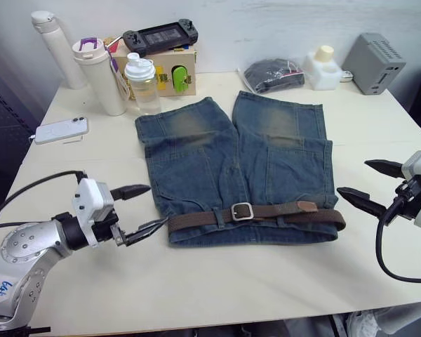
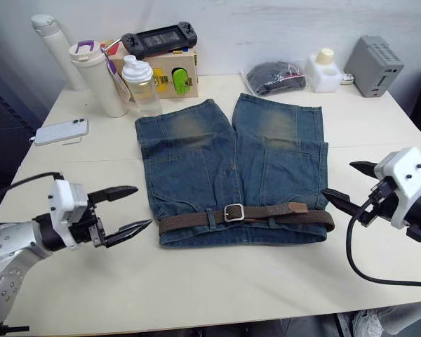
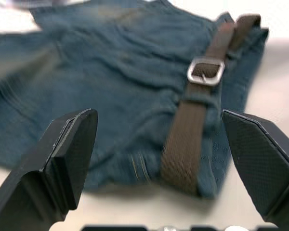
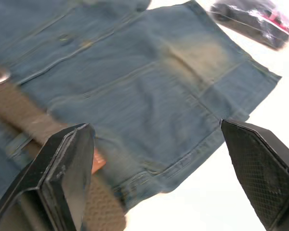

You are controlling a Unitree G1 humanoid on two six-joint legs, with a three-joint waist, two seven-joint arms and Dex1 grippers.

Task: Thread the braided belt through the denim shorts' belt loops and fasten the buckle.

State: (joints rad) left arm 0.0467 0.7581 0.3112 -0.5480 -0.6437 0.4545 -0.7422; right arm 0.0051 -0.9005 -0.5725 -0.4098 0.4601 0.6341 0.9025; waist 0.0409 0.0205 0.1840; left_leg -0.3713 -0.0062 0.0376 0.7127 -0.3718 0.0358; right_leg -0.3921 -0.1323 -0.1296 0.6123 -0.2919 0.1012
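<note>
The denim shorts [image 1: 231, 165] lie flat in the middle of the table, waistband toward me. The braided belt [image 1: 266, 213] runs along the waistband under belt loops [image 1: 218, 217]. Its silver buckle [image 1: 242, 211] is closed near the middle, and the tan tip [image 1: 306, 206] lies to its right. My left gripper [image 1: 142, 209] is open just left of the belt's left end, fingers apart and holding nothing. My right gripper [image 1: 368, 184] is open just right of the shorts, also holding nothing. The left wrist view shows the buckle [image 3: 205, 71] and belt [image 3: 185, 144] between the fingers.
Along the back stand a white thermos [image 1: 56, 45], a tumbler [image 1: 102, 74], a clear bottle [image 1: 143, 83], a wooden box [image 1: 175, 70] with a game console [image 1: 160, 34], a dark bagged bundle [image 1: 272, 74], a white jar [image 1: 323, 68] and a grey device [image 1: 374, 62]. A phone [image 1: 61, 129] lies at the left.
</note>
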